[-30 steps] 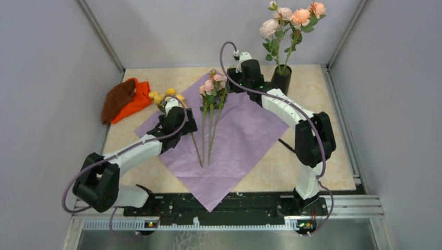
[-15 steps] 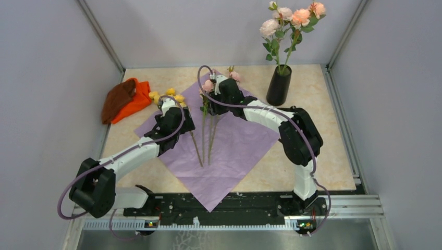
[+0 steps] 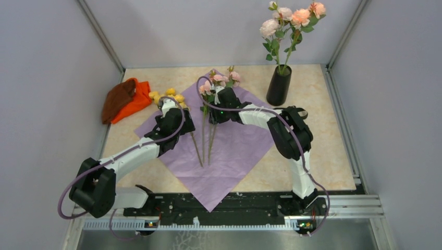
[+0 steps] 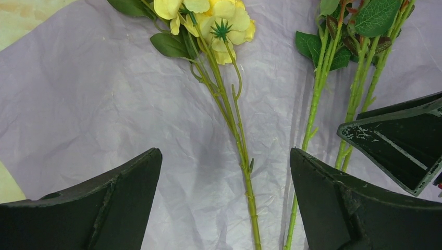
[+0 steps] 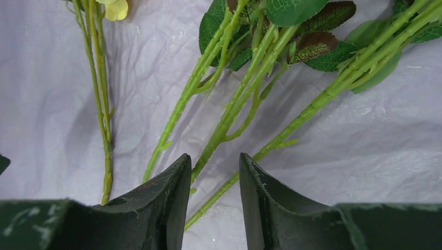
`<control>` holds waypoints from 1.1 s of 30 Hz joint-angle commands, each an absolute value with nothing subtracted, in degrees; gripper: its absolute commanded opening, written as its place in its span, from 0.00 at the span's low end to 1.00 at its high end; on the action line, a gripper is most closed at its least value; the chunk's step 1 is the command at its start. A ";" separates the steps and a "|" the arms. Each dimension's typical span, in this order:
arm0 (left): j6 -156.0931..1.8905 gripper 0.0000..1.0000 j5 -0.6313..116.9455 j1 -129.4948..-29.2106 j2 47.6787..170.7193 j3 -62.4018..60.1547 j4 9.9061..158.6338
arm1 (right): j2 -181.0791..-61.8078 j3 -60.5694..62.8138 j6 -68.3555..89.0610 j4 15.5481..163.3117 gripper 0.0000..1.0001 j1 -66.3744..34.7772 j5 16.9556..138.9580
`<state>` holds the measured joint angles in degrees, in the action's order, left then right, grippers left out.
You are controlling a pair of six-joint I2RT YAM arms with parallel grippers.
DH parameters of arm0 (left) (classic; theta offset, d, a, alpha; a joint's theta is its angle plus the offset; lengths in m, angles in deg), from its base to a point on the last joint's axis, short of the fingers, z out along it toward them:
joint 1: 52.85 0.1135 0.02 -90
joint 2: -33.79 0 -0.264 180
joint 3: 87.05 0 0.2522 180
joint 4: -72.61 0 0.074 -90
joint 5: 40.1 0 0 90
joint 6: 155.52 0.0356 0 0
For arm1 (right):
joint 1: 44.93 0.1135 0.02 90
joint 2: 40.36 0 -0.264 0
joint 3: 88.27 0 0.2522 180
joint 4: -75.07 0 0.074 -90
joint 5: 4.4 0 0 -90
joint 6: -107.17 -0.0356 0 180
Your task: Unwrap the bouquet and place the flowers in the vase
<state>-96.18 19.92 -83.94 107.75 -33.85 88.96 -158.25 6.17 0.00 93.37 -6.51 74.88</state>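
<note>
On a beige marble-look counter [image 3: 318, 130], a flat sheet of crinkled lilac paper [image 3: 245, 135] holds loose pink and yellow long-stemmed roses [image 3: 219, 79]. The left hand [image 4: 224, 153] hovers wide open over a yellow rose's green stem [image 4: 237, 120]. The right hand [image 5: 215, 156], its fingers narrowly parted, straddles a leafy green stem [image 5: 333, 94]. Pink and peach roses [image 3: 301, 16] stand in the tall matte black vase [image 3: 278, 86] at the back right.

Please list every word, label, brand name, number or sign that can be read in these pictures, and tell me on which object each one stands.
None: no word, label, brand or number can be read in any view.
White strip on the front rail: fine marks, too small to read.
Black vase, lilac paper, orange-and-brown cloth: no print visible on them.
</note>
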 commanded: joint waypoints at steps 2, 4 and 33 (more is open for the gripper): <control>-96.51 0.99 20.64 -84.04 108.26 -34.53 87.02 | -158.91 9.55 -0.42 90.97 0.34 -6.22 74.43; -96.39 0.99 21.08 -84.05 109.18 -33.95 86.94 | -159.11 9.38 -0.49 90.46 0.32 -6.17 75.00; -97.85 0.99 24.24 -84.05 110.27 -35.28 86.80 | -150.95 11.45 2.86 92.59 0.00 -6.28 78.59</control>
